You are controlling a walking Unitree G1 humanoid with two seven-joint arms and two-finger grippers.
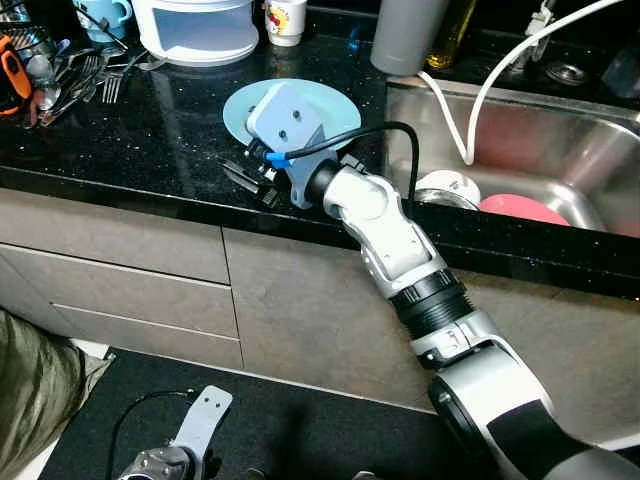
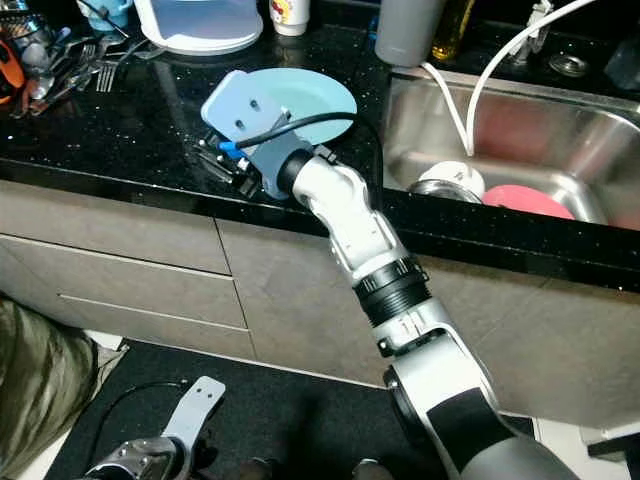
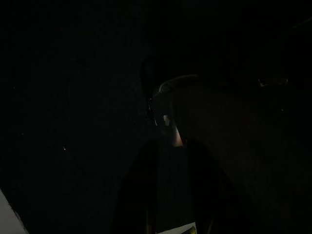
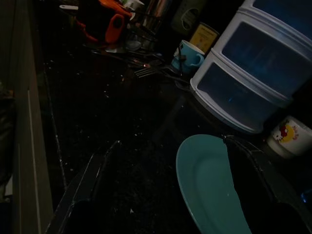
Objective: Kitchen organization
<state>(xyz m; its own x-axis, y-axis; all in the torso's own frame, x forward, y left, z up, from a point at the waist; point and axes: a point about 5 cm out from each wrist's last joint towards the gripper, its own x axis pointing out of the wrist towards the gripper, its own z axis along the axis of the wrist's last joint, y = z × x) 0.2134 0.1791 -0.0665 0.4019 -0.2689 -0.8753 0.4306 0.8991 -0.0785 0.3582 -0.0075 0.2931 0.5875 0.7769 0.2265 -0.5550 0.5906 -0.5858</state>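
A light blue plate (image 1: 335,108) lies flat on the black counter (image 1: 150,140), near its front edge and left of the sink. My right gripper (image 1: 234,174) reaches over the plate's near-left side, low over the counter. In the right wrist view the right gripper (image 4: 170,141) is open. One finger (image 4: 253,165) lies over the plate (image 4: 207,187), and the other finger (image 4: 92,180) is over bare counter. Nothing is held between them. My left gripper (image 1: 170,462) hangs idle low by the floor, and its wrist view is very dark.
A steel sink (image 1: 530,150) to the right holds a pink plate (image 1: 525,208) and a white bowl (image 1: 448,188). A white stacked container (image 1: 195,28), mugs (image 1: 286,20), loose cutlery (image 1: 85,78) and a grey cylinder (image 1: 405,35) stand at the back. Drawers (image 1: 120,280) are below.
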